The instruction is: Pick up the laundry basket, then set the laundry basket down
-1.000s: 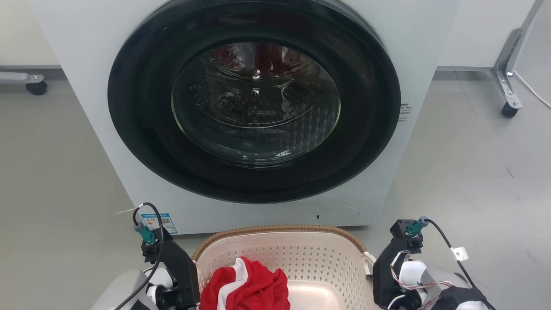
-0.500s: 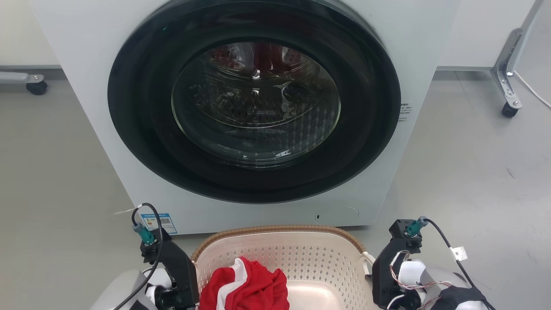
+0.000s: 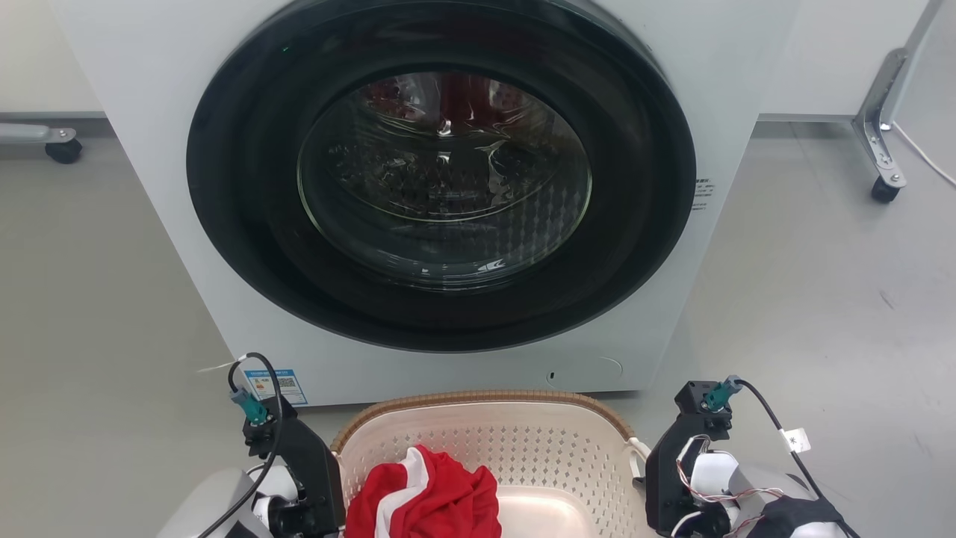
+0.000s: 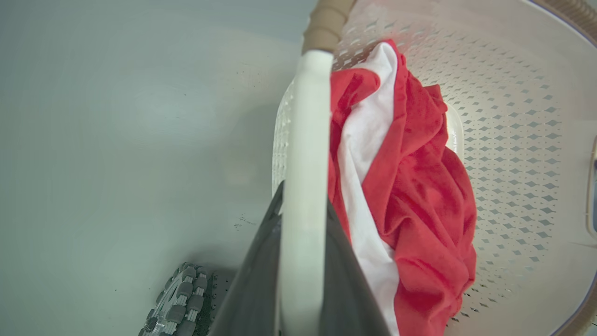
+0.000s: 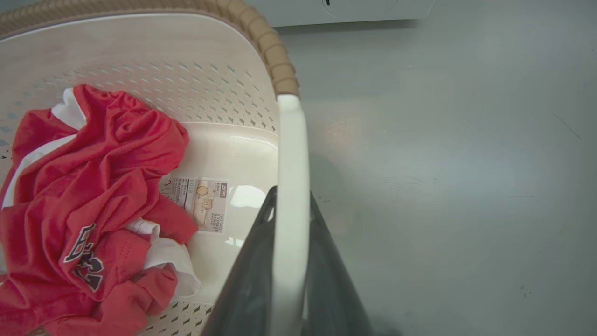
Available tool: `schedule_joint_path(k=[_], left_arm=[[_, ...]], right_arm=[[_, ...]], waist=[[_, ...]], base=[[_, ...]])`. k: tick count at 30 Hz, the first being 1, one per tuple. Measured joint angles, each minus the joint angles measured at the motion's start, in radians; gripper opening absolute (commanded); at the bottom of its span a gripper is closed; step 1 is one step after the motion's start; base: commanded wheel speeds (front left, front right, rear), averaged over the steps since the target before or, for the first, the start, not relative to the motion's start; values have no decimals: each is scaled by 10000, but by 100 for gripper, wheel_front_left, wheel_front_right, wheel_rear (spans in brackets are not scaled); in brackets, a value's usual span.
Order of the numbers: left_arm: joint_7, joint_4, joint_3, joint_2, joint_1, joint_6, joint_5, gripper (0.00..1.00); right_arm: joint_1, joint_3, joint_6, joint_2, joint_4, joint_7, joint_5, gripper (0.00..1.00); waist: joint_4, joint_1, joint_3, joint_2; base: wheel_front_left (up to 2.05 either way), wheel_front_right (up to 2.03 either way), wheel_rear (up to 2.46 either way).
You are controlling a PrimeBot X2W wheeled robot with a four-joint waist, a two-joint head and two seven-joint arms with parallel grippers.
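Note:
The cream perforated laundry basket (image 3: 485, 397) with its brown woven rim sits low in the head view, just in front of the washing machine. A red and white garment (image 3: 429, 497) lies bunched in its left half. My left gripper (image 3: 317, 486) is shut on the basket's white left handle (image 4: 305, 163), with a dark finger on each side of it. On the other side, my right gripper (image 3: 661, 486) is shut on the white right handle (image 5: 291, 140). I cannot tell whether the basket's bottom touches the floor.
The white washing machine (image 3: 134, 112) stands directly ahead with its round dark door (image 3: 441, 202) shut. A frame leg on a caster (image 3: 885, 190) stands at the far right and another caster (image 3: 63, 152) at the far left. My base wheel (image 4: 179, 303) shows beside the basket.

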Motion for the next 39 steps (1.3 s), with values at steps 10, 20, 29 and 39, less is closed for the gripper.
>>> schedule_joint_path(k=[10, 20, 29, 39], left_arm=[[-290, 8, -17, 8, 1, 0, 0, 0], [-918, 8, 38, -12, 1, 104, -8, 0], [-1733, -222, 27, -17, -134, 194, 13, 0], [-2826, -546, -98, -13, -536, 274, 385, 0]], right_arm=[[4, 113, -2, -13, -82, -171, 107, 0], [-4, 192, -2, -17, -132, -568, 107, 0], [-305, 268, -56, -82, -284, -1200, -19, 0], [-805, 385, -222, -171, -468, -1990, -272, 0]], waist=[[-13, 0, 153, -1], [-26, 1, 689, 0], [-33, 1, 1599, 0], [-33, 2, 2900, 1]], base=[[0, 0, 0], [0, 0, 0], [0, 0, 0], [0, 0, 0]])
